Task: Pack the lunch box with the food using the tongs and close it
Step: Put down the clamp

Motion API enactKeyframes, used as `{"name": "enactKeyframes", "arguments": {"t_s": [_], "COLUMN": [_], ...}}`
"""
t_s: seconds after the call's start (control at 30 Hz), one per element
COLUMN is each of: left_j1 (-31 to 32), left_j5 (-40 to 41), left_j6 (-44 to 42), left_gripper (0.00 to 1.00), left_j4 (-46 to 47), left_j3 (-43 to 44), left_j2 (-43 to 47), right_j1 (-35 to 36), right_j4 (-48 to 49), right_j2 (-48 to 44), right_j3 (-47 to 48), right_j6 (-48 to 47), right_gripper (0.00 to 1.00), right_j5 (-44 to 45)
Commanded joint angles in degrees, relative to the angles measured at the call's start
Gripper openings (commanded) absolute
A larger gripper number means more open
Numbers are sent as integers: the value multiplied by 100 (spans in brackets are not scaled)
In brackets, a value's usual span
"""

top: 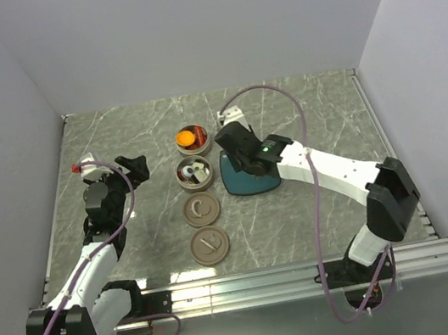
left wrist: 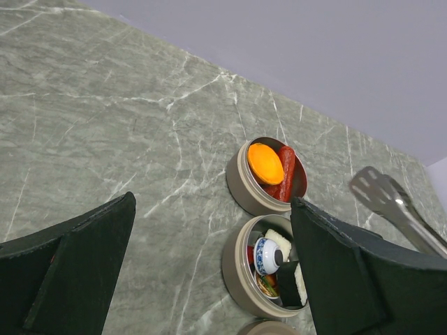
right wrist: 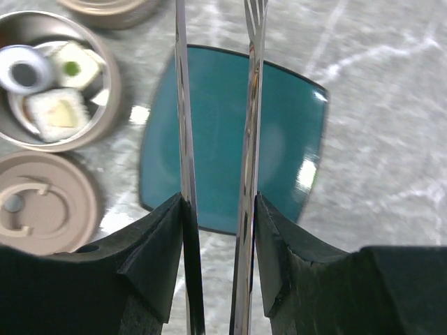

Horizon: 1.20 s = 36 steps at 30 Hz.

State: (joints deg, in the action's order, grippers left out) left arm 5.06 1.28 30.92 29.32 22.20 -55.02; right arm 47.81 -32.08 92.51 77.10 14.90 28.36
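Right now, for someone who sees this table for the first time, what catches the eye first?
The slim metal tongs, held in the jaws of the right gripper above a teal plate. Beside it, two open round tins hold food: an orange ball and white cubes.

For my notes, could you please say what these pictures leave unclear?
Top view: the right arm covers much of the plate.
Top view: the food is too small to identify.
Right wrist view: the top edge cuts off the tips of the tongs.
Left wrist view: a finger hides part of the near tin; the bottom edge crops a lid.
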Motion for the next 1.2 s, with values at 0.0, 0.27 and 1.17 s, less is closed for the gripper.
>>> {"name": "enactKeyframes", "arguments": {"t_s": [0.0, 0.27, 1.17], "left_j1": [-23, -23, -23], "left_j5": [-66, -75, -75], "left_j6": [29, 28, 20], "left_gripper": [99, 99, 99], "left_j4": [250, 267, 311], "left_j3": [127, 118, 92], "left_j2": [27, 36, 36], "right_j1": [-201, -887, -2311], "right_j4": [61, 43, 369], "right_j2": [-514, -1314, -673], "right_j3": [-387, -1363, -2235], "right_j6": [224, 461, 427], "right_gripper": [50, 50, 49], "right_j5": [451, 557, -190]}}
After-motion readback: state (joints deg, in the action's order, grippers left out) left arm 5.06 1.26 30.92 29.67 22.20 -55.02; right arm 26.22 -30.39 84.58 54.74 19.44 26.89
